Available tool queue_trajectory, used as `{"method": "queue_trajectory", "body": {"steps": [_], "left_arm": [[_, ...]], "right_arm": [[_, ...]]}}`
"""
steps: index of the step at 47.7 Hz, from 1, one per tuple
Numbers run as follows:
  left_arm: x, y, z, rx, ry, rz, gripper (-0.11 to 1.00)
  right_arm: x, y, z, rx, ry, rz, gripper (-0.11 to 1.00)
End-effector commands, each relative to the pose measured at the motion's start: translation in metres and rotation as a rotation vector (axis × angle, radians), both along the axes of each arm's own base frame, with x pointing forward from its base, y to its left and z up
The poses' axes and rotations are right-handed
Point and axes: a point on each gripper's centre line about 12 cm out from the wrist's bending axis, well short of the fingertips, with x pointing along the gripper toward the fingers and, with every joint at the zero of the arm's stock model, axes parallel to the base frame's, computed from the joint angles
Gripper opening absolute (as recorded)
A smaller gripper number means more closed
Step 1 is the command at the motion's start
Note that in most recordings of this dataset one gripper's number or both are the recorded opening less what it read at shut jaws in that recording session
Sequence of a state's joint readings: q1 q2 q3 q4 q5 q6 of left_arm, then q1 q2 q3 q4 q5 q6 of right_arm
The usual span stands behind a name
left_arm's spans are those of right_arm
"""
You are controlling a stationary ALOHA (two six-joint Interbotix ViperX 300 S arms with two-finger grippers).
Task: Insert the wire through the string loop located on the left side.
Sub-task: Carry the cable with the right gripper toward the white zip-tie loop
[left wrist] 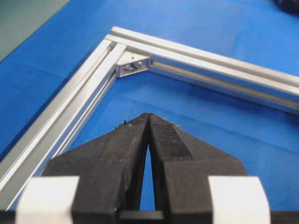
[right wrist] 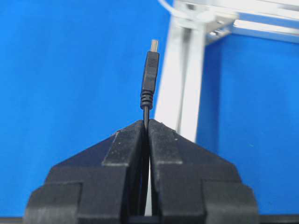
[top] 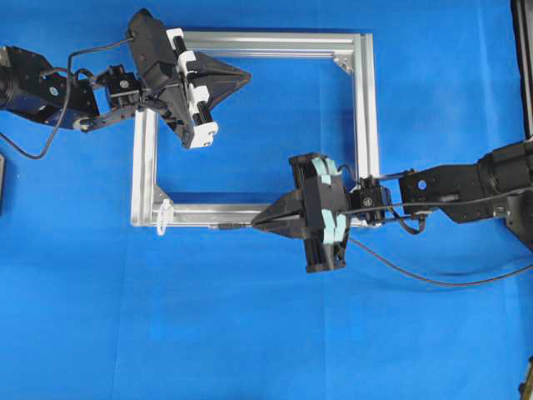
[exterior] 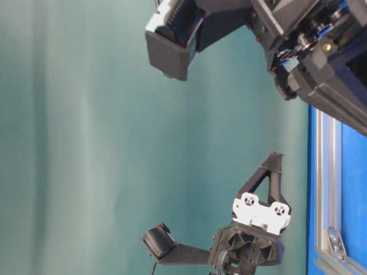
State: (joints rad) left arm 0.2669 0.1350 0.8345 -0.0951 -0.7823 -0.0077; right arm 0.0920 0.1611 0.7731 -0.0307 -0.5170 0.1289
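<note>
A: Where does the right gripper [top: 260,222] sit?

B: Low over the aluminium frame [top: 361,100]'s near rail, jaws pinching the wire [right wrist: 149,79], plug tip pointing toward the desk's left edge.

A: And the string loop [top: 162,218]?

B: At the frame's near-left corner, ahead of the plug, apart from it.

A: The left gripper [top: 244,77]?

B: Farther back over the frame's far-left corner, jaws pressed together, empty. Bare blue desk [top: 250,333] lies all around.

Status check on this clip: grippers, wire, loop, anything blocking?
Right gripper shut on the wire, plug tip pointing toward the string loop, not yet through. Left gripper shut, empty, above the frame. Nothing between plug and loop.
</note>
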Motion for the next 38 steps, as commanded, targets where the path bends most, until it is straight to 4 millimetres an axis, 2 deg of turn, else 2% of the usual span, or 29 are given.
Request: {"method": "queue_trajectory", "body": {"steps": [1,14,29,38], "left_arm": [[0.001,0.000,0.014,0.013,-0.041,-0.002,0.00],[0.001,0.000,0.014,0.013,-0.042,-0.002,0.00],[0.001,-0.001,0.014,0.013,-0.046,-0.003,0.00],[0.002,-0.002,0.016,0.014,-0.050,-0.006,0.00]], "right_arm": [[0.002,-0.004,0.017,0.003,-0.051,-0.010,0.00],[0.011,-0.005,0.020,0.004,-0.070,-0.013,0.00],[0.043,-0.003,0.017,-0.003,-0.093,-0.006,0.00],[0.053,-0.004,0.013,-0.003,-0.091,-0.011,0.00]]}}
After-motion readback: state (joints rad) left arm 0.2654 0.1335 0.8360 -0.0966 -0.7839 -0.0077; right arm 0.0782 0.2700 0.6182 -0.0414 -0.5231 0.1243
